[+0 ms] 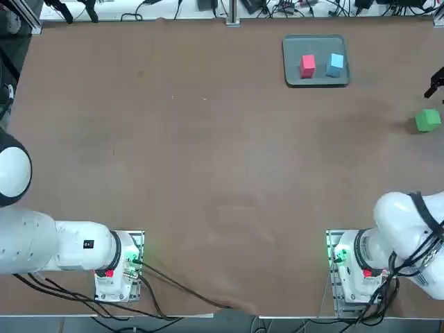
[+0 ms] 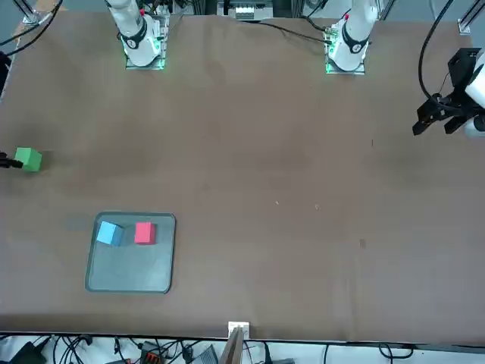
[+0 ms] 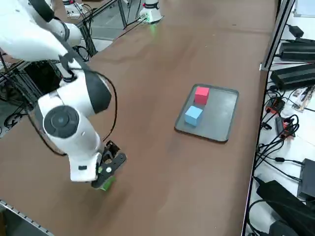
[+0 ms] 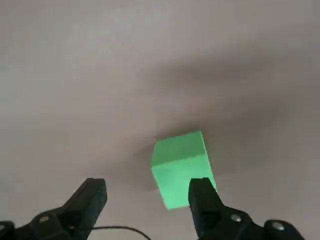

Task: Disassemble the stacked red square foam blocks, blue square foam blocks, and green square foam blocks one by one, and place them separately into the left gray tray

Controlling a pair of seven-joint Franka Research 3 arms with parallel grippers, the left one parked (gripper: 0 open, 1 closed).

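Tool (image 4: 145,200) of the right arm hangs with its jaws spread wide and empty just above the green foam block (image 4: 181,167), low in the wrist frame, one finger (image 4: 202,202) overlapping the block's near corner while the other stands well clear to the side. The block sits alone on the brown table (image 1: 208,173), at the far right edge of the overhead frame (image 1: 427,120), well apart from the gray tray (image 1: 316,80) at upper right. Inside that tray the red block (image 1: 308,65) and the blue block (image 1: 335,64) lie side by side, not touching.

Two of three cubes appear delivered; the green one looks to be next. Matte foam of this kind should be very light, soft and grippy, likely to dent under a hard squeeze and to slide if nudged. The best hold appears to be on two opposite flat faces at mid-height, with the jaws centred first.
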